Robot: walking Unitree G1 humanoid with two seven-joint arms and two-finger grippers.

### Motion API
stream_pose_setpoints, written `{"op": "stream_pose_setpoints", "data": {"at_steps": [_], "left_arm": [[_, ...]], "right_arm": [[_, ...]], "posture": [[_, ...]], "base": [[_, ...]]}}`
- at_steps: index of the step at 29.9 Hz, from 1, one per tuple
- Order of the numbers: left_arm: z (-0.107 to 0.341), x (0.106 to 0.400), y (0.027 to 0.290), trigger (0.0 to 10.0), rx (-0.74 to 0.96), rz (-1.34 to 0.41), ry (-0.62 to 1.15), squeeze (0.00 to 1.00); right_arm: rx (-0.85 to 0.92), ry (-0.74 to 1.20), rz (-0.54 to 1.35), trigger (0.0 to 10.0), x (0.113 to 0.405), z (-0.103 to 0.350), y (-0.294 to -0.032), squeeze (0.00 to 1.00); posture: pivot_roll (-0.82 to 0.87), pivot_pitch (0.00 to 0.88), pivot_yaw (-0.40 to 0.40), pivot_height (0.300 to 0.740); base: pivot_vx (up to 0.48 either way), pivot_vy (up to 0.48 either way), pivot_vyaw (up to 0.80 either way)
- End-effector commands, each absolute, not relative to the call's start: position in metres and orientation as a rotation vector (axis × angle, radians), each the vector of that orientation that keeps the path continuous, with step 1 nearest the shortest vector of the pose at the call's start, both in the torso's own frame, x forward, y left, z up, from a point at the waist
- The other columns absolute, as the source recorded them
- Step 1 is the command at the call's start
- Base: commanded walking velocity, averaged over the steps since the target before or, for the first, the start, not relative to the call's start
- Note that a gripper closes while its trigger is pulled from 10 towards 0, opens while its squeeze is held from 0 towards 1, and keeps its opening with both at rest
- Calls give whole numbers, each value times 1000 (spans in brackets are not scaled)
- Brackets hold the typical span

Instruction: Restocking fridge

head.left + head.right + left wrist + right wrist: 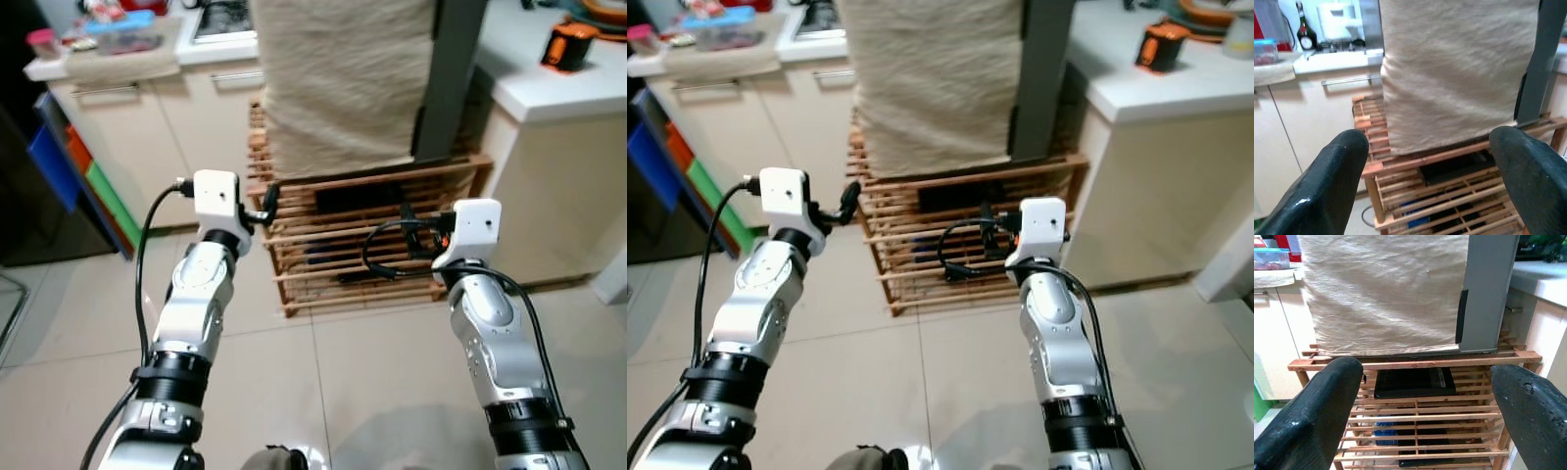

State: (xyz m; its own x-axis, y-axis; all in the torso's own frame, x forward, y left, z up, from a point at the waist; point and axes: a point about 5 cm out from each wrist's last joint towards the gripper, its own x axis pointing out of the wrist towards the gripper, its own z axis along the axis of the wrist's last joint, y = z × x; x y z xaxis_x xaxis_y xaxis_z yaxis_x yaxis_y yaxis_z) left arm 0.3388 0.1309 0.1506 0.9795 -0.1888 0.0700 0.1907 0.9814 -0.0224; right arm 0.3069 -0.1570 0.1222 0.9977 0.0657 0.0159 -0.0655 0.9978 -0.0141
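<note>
Both arms are reaching toward twelve o'clock, the left gripper (1425, 181) and right gripper (1425, 416) each holding fingers spread and empty before the cloth-draped fridge (343, 78) sitting on a wooden rack (362, 245).

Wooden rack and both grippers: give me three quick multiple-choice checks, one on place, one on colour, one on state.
1. Where does the cloth-covered grey unit stand?
A. on the wooden rack
B. on the white counter
C. on the floor tiles

2. What colour is the cloth draped over it?
A. blue
B. beige
C. red

3. How are the two grippers?
A. both shut on items
B. one holds a bottle
C. both open, holding nothing

Answers:
1 A, its base rests on the top slats of the wooden rack.
2 B, it hangs pale beige.
3 C, the left gripper and right gripper show fingers spread with nothing between.
</note>
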Motion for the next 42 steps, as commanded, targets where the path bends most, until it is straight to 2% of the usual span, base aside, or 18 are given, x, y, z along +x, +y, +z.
{"op": "stream_pose_setpoints", "data": {"at_steps": [1,9,17,20,24,28,33,42], "left_arm": [[152,338,135,10000,-18,-172,-58,0],[147,337,136,10000,-19,-155,-18,0],[141,338,134,10000,-8,-148,17,0],[140,339,131,10000,23,-159,20,0],[142,337,128,10000,-37,-198,3,0],[142,340,135,10000,-71,-157,19,0],[141,341,137,10000,-71,-148,26,0],[135,342,140,10000,-66,-148,64,0]], "right_arm": [[-8,-23,69,10000,304,121,-157,0],[-22,-16,63,10000,296,115,-162,0],[-62,-25,113,10000,289,114,-155,0],[-79,-33,130,10000,285,115,-155,0],[-33,-40,71,10000,284,116,-164,0],[2,-27,-23,10000,286,115,-180,0],[-2,-21,-42,10000,286,115,-186,0],[-10,-29,-97,10000,282,116,-198,0]], "posture": [[-207,0,88,740],[-213,0,89,740],[-217,0,86,740],[-224,0,87,740],[-226,0,90,740],[-227,0,91,740],[-224,0,86,740],[-229,0,88,740]], "base": [[431,0,0],[429,0,0],[398,0,0],[0,0,0],[68,0,0],[165,409,0],[0,480,0],[0,480,-795]]}}
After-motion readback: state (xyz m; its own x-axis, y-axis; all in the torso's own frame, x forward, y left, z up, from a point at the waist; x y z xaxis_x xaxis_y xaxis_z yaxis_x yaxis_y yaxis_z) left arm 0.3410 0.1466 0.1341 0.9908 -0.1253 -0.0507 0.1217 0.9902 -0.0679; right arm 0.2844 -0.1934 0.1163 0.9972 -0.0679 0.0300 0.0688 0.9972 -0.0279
